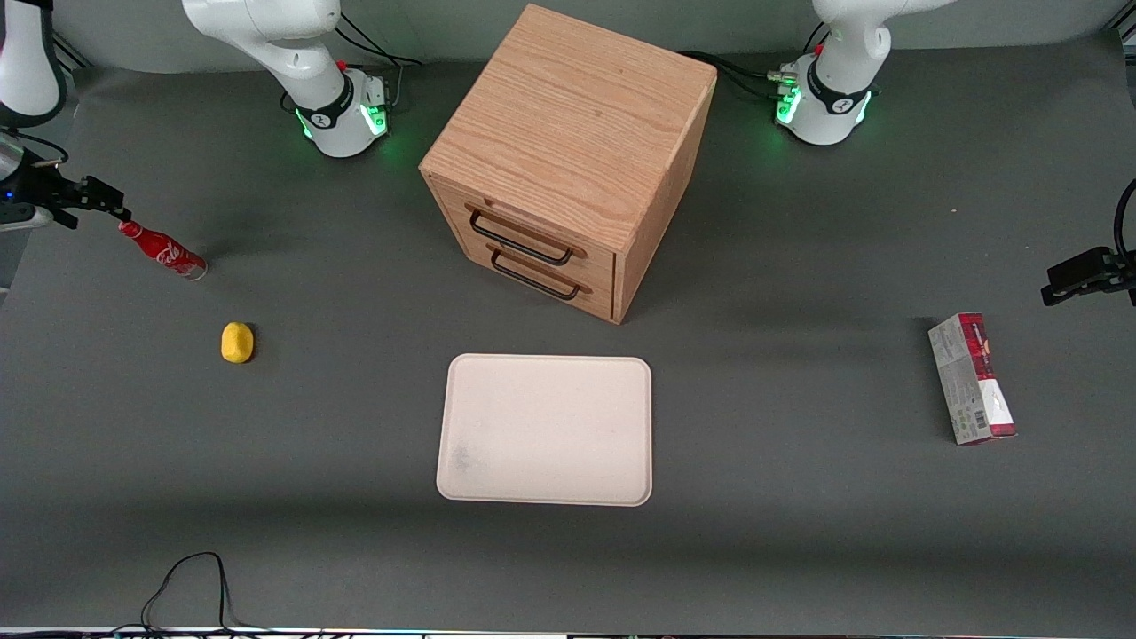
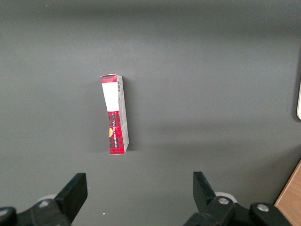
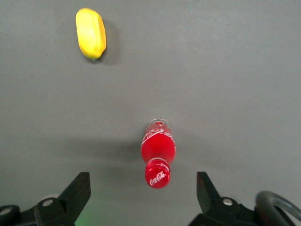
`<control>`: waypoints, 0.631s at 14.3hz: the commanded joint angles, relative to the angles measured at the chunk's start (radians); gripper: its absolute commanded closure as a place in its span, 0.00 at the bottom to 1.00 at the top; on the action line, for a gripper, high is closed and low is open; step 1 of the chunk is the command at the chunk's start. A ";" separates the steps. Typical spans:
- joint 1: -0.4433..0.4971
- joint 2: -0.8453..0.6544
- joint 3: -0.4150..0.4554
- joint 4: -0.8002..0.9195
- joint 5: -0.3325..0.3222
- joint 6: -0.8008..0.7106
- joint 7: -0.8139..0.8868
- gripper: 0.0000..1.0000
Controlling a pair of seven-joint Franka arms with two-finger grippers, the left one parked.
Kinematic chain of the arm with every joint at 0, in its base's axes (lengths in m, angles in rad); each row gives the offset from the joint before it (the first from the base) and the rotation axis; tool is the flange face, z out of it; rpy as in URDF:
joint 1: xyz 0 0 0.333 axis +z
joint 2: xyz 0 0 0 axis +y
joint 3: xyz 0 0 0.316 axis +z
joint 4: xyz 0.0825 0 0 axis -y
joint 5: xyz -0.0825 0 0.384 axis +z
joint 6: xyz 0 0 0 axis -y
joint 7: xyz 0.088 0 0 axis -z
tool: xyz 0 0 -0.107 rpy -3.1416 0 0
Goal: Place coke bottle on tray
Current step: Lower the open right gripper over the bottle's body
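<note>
Hovering above upright coke bottle (image 3: 158, 157): pincer (image 3: 143, 195), fingers spread.

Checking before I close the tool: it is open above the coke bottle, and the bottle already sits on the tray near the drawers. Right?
Not quite. The tool is open above the coke bottle, but the bottle stands on the bare table toward the working arm's end, near the yellow lump. The tray, in front of the drawer cabinet, holds nothing. The front view shows this.
</note>
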 commanded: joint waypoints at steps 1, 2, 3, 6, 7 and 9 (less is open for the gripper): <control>0.010 0.049 -0.063 -0.036 -0.015 0.089 -0.086 0.00; 0.010 0.079 -0.074 -0.039 -0.015 0.124 -0.099 0.00; 0.010 0.105 -0.077 -0.041 -0.015 0.152 -0.104 0.00; 0.010 0.134 -0.080 -0.064 -0.011 0.198 -0.104 0.00; 0.010 0.140 -0.081 -0.067 -0.009 0.199 -0.102 0.00; 0.014 0.162 -0.081 -0.065 -0.004 0.201 -0.093 0.00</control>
